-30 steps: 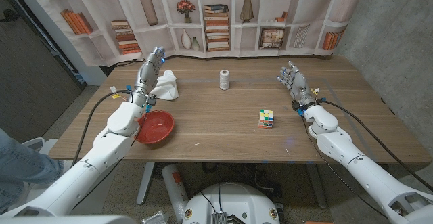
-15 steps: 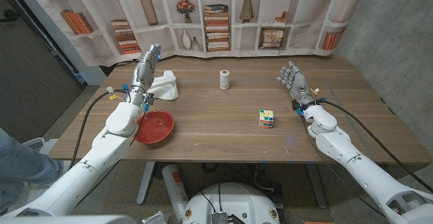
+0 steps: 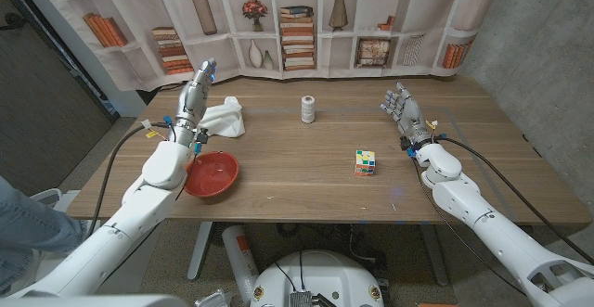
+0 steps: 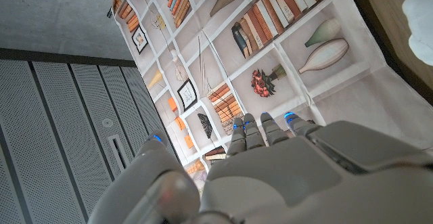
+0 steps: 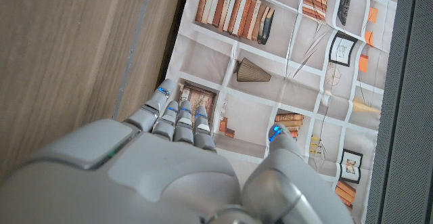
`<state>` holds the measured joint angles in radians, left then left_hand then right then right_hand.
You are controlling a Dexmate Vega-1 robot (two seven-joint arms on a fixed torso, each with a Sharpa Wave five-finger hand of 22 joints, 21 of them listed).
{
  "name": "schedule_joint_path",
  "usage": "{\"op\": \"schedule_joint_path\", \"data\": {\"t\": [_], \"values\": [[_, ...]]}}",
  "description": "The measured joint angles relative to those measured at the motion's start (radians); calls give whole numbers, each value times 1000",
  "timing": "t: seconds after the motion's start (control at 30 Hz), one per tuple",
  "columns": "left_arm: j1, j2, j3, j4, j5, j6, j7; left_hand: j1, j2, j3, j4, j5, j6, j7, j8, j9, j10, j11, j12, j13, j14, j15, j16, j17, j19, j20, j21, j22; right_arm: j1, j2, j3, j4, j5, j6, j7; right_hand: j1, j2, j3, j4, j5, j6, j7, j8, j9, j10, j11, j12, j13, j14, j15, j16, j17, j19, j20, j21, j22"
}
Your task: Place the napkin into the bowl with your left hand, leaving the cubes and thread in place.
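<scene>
The left hand (image 3: 193,98) sits in the upper left of the head view, raised with its fingers extended together toward the backdrop, holding nothing. In the left wrist view the same hand (image 4: 270,163) shows its back, fingers straight and side by side, thumb set apart, nothing between them. The napkin (image 3: 223,119) lies crumpled on the table (image 3: 306,172) just right of that hand; whether the hand touches its edge cannot be told from the head view. A white corner of the napkin (image 4: 419,21) shows at the upper right edge of the left wrist view.

Below the hand, beside the left forearm, the red bowl (image 3: 212,174) stands at the left of the table, near the front edge, with nothing visible in it. The napkin is outside the bowl, farther up the picture.

The thread (image 3: 308,109) stands upright in the upper middle of the head view, well apart from the napkin. The cube (image 3: 366,163) sits right of centre.

The right hand (image 3: 406,112) is at the upper right of the head view, fingers spread and empty. The right wrist view shows this hand (image 5: 183,156) from behind, fingers straight, thumb apart, over the table edge and the bookshelf backdrop (image 3: 306,19).
</scene>
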<state>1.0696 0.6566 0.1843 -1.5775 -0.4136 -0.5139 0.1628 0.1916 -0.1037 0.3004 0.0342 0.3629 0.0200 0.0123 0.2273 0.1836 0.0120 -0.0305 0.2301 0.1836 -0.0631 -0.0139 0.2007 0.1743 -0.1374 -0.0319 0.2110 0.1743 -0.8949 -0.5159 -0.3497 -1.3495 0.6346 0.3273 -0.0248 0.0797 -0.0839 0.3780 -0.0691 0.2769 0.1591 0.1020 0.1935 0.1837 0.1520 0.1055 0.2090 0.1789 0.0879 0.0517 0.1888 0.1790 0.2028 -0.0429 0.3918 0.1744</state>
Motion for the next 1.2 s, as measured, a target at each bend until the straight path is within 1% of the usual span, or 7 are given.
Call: {"op": "schedule_joint_path", "data": {"t": [0.17,0.37,0.43,0.5,0.73,0.8,1.2], "values": [[15,10,-12,-14,22,9,21,0,0,0,0,0,5,5,0,0,0,0,0,0,4,-4,0,0,5,-5,0,0,0,1,-1,3,0,2,2,0,0,-4,-4,0,0,0,0,0,0,0,0,0,0,0,0,0,0,0,0,0],[38,24,-31,-43,57,29,53,11,0,0,0,0,9,2,0,0,0,0,0,0,7,-7,0,0,5,-5,0,0,-2,1,-1,3,0,6,3,0,0,-4,-4,0,6,-6,0,0,0,0,0,0,0,0,0,0,0,0,-4,0],[45,29,-38,-51,68,37,63,11,0,0,0,2,9,2,0,0,5,5,0,0,7,-7,0,0,5,-5,0,0,-4,1,-1,3,0,7,3,0,0,-4,-4,0,6,-6,0,0,0,0,0,0,0,0,0,0,0,0,-4,0],[49,31,-41,-55,78,42,71,10,0,0,0,4,13,-2,0,0,9,2,0,0,7,-7,0,0,5,-5,0,0,-6,1,-1,2,0,8,2,4,4,-4,-4,0,6,-6,0,0,0,0,0,0,0,0,0,0,0,0,-7,0],[61,41,-59,-72,108,56,95,14,4,-3,-3,6,16,2,0,0,11,0,0,0,12,-13,0,0,9,-2,0,0,-12,1,0,-4,-3,11,-2,4,4,-4,-4,-4,6,-6,0,0,3,-3,0,0,0,0,0,0,0,0,-7,0],[63,42,-63,-74,119,62,103,14,4,-4,-4,6,21,-3,0,0,16,-5,0,0,16,-9,0,0,9,-2,0,0,-13,1,0,-6,-3,11,-4,4,4,-4,-4,-4,5,-6,0,0,3,-3,0,0,0,0,0,0,0,0,-11,0],[81,54,-90,-94,171,91,145,22,4,-4,-4,6,25,0,0,0,20,-9,0,0,21,-15,0,0,8,-2,0,0,-17,0,1,-9,-6,13,-8,4,4,-4,-4,-4,5,-6,0,0,3,-3,0,0,0,0,0,0,0,0,-15,0]]}}
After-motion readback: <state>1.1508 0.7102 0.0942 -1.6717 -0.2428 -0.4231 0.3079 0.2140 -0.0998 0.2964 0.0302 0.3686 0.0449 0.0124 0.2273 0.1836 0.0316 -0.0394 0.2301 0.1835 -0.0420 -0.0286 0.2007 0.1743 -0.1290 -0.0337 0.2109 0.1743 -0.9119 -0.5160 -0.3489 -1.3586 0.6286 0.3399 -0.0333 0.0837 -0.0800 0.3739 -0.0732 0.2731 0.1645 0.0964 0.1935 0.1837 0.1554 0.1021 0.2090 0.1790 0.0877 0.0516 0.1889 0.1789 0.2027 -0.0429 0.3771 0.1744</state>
